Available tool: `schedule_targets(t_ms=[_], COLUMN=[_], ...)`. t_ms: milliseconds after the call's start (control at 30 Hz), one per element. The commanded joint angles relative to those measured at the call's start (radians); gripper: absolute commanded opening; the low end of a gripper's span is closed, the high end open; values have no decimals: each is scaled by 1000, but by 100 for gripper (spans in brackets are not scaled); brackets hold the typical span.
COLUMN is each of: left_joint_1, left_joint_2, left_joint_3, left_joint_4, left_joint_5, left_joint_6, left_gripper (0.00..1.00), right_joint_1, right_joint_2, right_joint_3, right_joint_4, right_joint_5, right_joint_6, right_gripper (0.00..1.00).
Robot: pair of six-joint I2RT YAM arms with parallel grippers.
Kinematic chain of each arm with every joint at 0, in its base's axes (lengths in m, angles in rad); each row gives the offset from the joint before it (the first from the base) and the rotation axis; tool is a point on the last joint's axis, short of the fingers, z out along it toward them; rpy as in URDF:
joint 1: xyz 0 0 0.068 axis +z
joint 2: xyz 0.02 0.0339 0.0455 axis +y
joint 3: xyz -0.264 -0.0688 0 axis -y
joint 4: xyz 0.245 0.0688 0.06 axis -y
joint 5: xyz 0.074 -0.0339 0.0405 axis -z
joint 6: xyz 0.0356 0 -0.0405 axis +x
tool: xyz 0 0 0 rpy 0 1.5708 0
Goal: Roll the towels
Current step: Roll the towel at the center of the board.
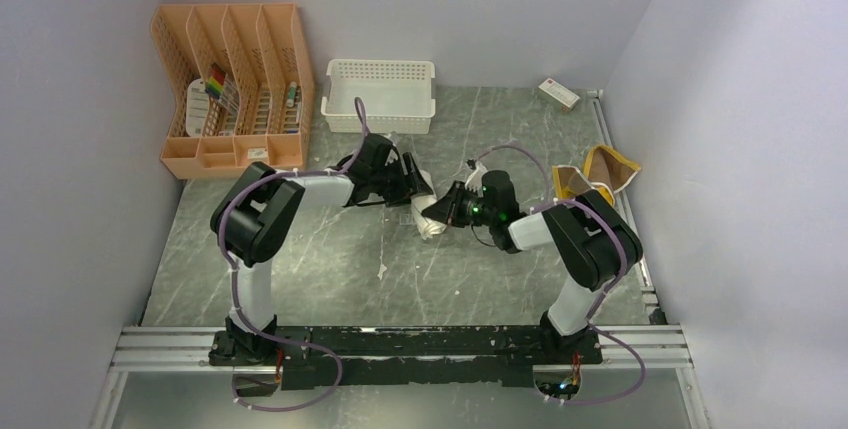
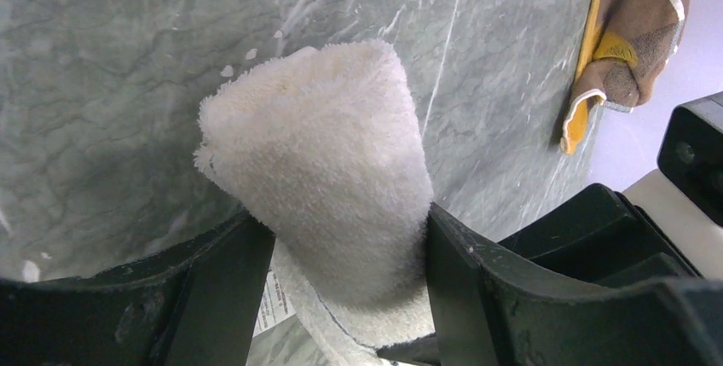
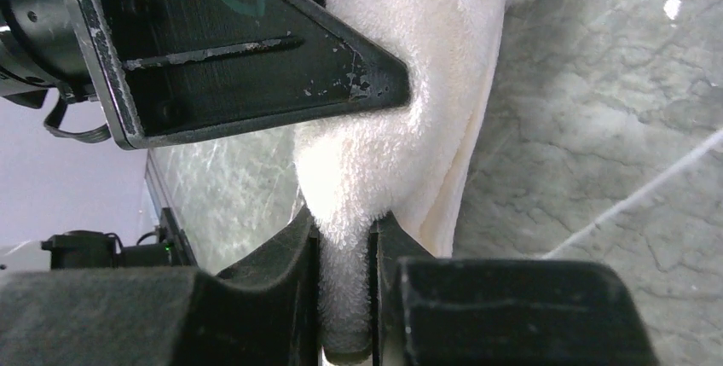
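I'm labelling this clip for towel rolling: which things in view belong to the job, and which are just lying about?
Job:
- white towel, partly rolled
- mustard-yellow towel, waiting at the table's right edge

Lying about:
- white lattice basket
- orange file organizer
- small box

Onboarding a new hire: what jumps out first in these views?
In the middle of the table sits the rolled white towel: the left gripper clamps its sides, the right gripper pinches one end. The mustard-yellow towel lies crumpled at the table's right edge, unrolled.
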Motion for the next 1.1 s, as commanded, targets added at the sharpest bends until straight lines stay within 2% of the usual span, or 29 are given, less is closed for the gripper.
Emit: schedule_targets(t_ms=[0,200,400,467,567,700,933,967,1000,1067], left_joint_1=[-35,-35,-35,-35,-35,-26,-15,-14,-12,-3], left_joint_2=[62,27,17,14,-1,-57,-151,-170,-186,-217], left_joint_3=[-14,-37,-42,-46,-36,-37,-57,-59,-58,-56], left_joint_4=[-13,-57,-119,-127,-192,-287,-311,-313,-320,-325], left_joint_5=[-49,-82,-95,-82,-93,-156,-199,-211,-223,-223], left_joint_6=[-12,26,38,38,64,84,47,40,33,23], left_gripper=[73,73,73,73,73,75,78,95,100,100], right_joint_1=[-27,-66,-81,-84,-83,-84,-84,-84,-84,-84], right_joint_2=[-4,30,105,110,73,-32,-151,-156,-160,-163], right_joint_3=[-40,-125,-227,-246,-260,-250,-219,-218,-218,-221], right_joint_4=[95,292,545,585,539,351,130,118,106,93], right_joint_5=[-121,-170,-171,-162,-141,-88,-15,-10,-4,11], right_joint_6=[63,183,298,312,292,198,91,84,78,66], right_gripper=[0,0,0,0,0,0,0,0,0,0])
